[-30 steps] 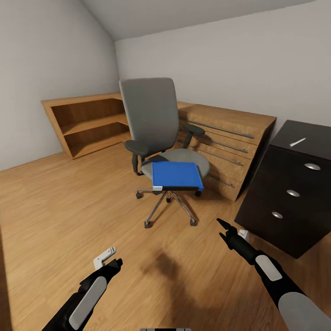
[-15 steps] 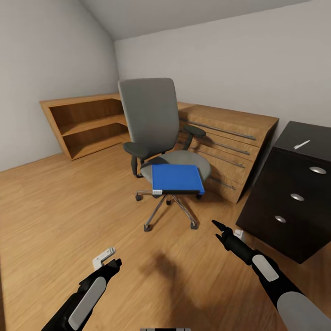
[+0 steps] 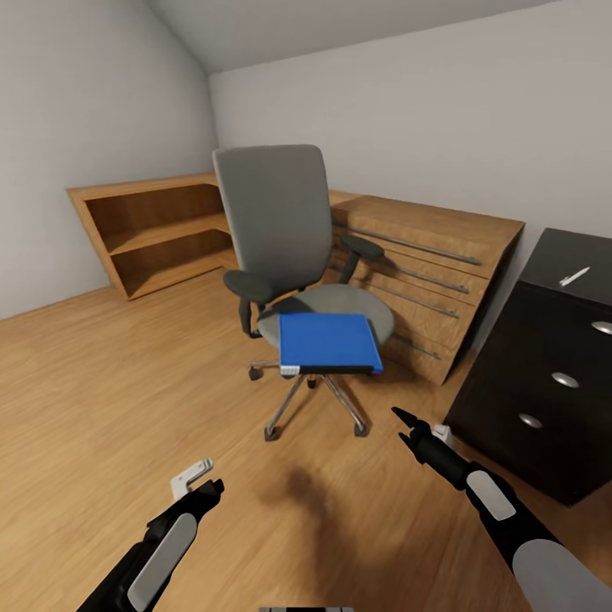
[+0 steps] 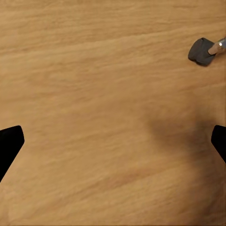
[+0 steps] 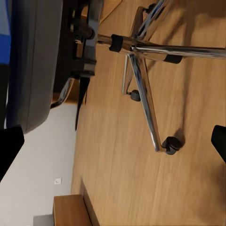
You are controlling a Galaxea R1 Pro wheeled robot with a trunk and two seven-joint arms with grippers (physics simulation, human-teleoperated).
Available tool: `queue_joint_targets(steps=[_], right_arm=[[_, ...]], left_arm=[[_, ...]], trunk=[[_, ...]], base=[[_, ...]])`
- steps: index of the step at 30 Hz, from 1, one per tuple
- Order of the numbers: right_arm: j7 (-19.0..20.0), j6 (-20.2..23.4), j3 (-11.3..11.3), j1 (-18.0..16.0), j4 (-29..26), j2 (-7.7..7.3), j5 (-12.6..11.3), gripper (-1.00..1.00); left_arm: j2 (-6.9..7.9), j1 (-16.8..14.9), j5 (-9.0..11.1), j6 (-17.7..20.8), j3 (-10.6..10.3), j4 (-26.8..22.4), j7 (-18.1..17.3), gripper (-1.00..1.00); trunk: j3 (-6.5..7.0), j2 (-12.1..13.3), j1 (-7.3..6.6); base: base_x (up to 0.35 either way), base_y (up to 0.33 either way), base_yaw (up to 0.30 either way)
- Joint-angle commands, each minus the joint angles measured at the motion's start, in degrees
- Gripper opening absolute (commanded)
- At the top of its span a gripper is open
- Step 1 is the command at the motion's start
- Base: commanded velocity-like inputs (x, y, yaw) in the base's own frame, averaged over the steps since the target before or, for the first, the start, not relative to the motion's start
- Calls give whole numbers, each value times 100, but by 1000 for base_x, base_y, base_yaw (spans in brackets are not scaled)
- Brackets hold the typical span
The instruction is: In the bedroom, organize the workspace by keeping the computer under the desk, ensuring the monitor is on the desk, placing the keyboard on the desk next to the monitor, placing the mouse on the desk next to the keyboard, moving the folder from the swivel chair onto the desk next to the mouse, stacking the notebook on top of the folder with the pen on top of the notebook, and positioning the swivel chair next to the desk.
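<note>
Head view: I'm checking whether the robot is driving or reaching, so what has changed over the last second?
The whole picture shifted: the swivel chair with the folder looms slightly larger and the black drawer unit slid toward the right edge, so the camera moved, likely the robot rolling forward. The right gripper barely moved. Nothing was grasped; the left gripper kept its pose, and the folder stayed on the seat.

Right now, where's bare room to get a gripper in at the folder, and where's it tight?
Open floor lies between the grippers and the swivel chair, so the front edge of the folder is free to approach. The chair's left side toward the oak shelving is bare floor too. Tight: the gap between chair and black drawer unit, and behind, where the wooden drawer chest sits close.
</note>
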Motion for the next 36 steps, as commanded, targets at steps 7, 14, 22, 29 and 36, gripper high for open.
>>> queue_joint_targets(steps=[7,14,22,29,36], right_arm=[[3,51,-8,-3,8,6,-37,100],[89,64,23,-3,-31,6,-44,100],[400,81,395,-3,-267,-2,-47,100],[578,83,479,5,-328,-54,-45,100],[591,83,485,6,-332,-79,-45,100]], left_arm=[[10,-7,34,13,-18,3,45,100],[11,-4,34,17,-10,3,45,100],[11,-5,34,18,-9,3,45,100],[11,-5,34,14,-9,3,46,100],[11,-4,36,13,-9,3,45,100]], trunk=[[-5,-2,0],[-5,-2,0],[-5,-2,0],[-5,-2,0],[-5,-2,0]], base=[[38,0,0],[2,0,0],[0,0,0],[1,0,0],[133,50,0]])
